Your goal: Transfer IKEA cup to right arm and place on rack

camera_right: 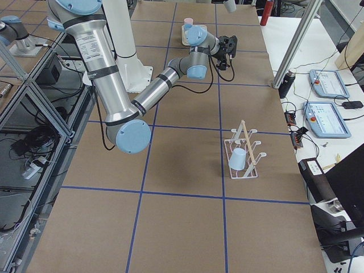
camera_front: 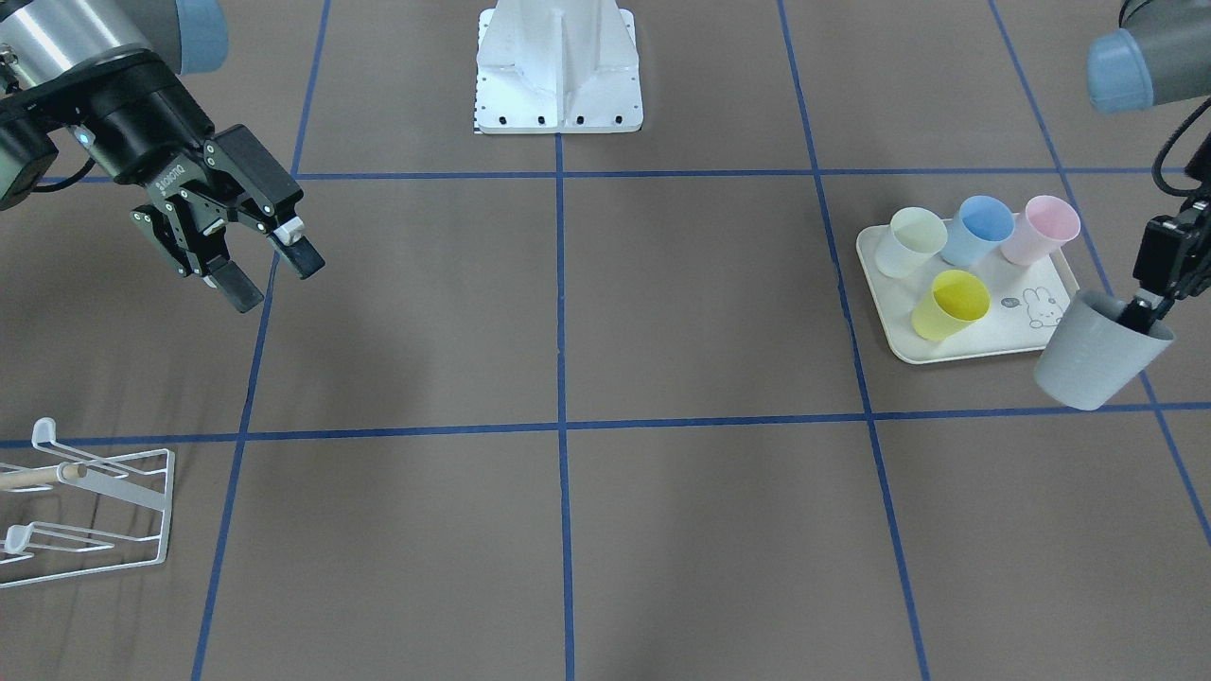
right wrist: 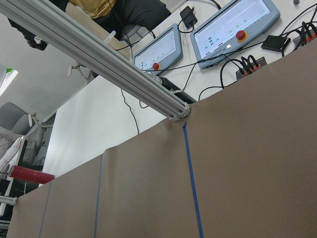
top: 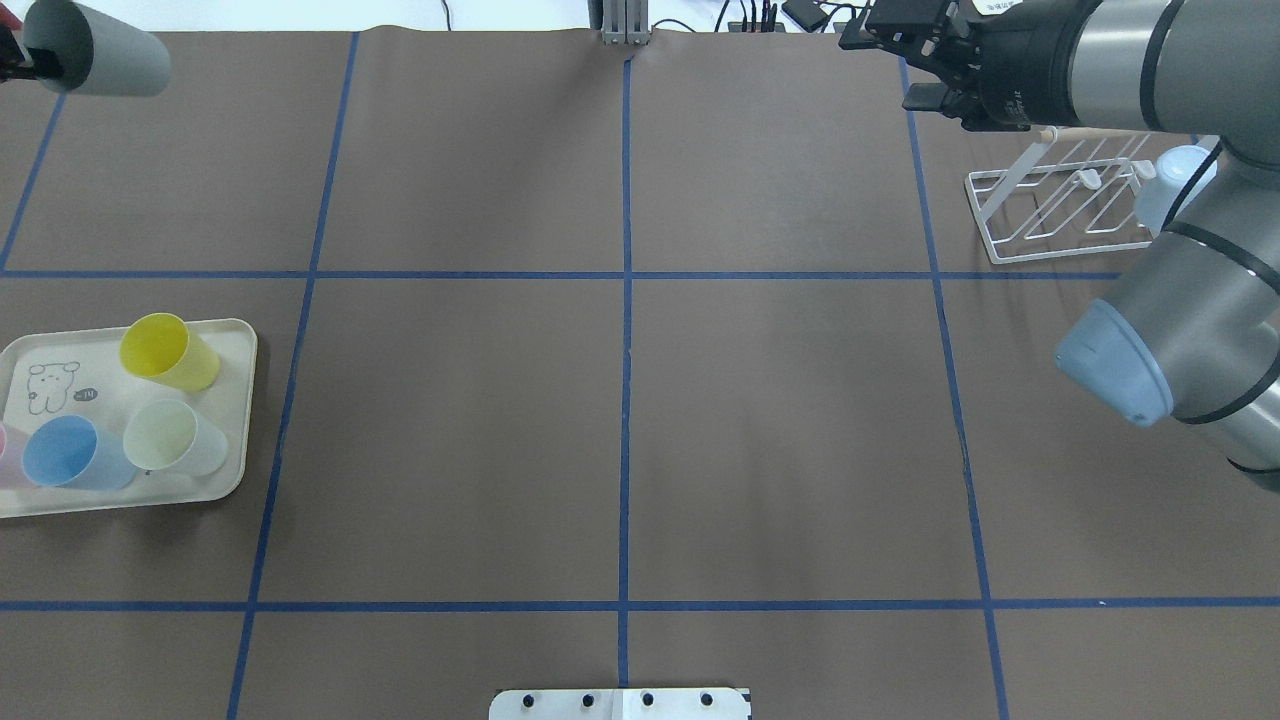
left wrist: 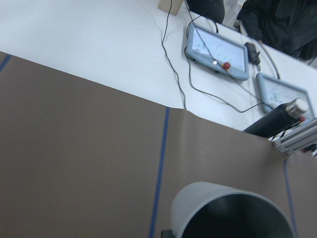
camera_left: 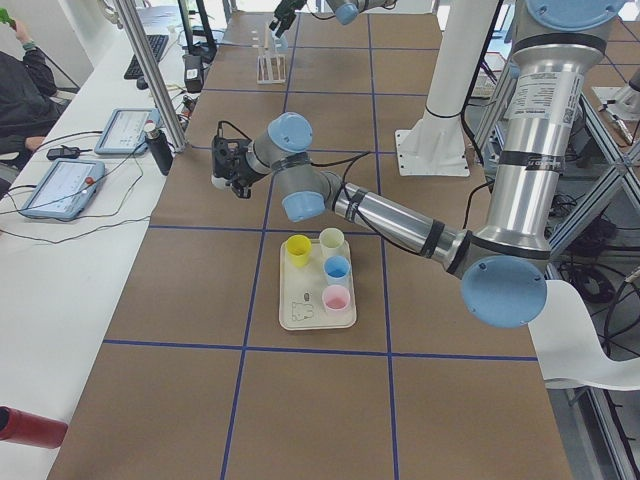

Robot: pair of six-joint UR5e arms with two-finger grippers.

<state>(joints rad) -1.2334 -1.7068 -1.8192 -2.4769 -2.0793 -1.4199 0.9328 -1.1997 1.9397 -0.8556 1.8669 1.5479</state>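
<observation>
The IKEA cup [camera_front: 1097, 355] is grey and hangs tilted above the table beside the tray, also seen in the overhead view [top: 100, 62]. My left gripper [camera_front: 1147, 317] is shut on its rim, one finger inside the cup. The left wrist view shows the cup's open mouth [left wrist: 233, 215] at the bottom. My right arm's bulky black gripper [camera_front: 274, 276] hovers open and empty at the far end of the table, well away from the cup. The white wire rack [camera_front: 104, 501] stands near the right gripper [top: 905, 60], and a pale blue cup [camera_right: 238, 158] hangs on it.
A cream tray [camera_front: 956, 345] with a rabbit drawing holds yellow [camera_front: 949, 305], pale green [camera_front: 910, 241], blue [camera_front: 979, 230] and pink [camera_front: 1041, 229] cups. The white robot base [camera_front: 558, 71] sits at the table's edge. Tablets and cables lie on the white bench [left wrist: 218, 49] beyond.
</observation>
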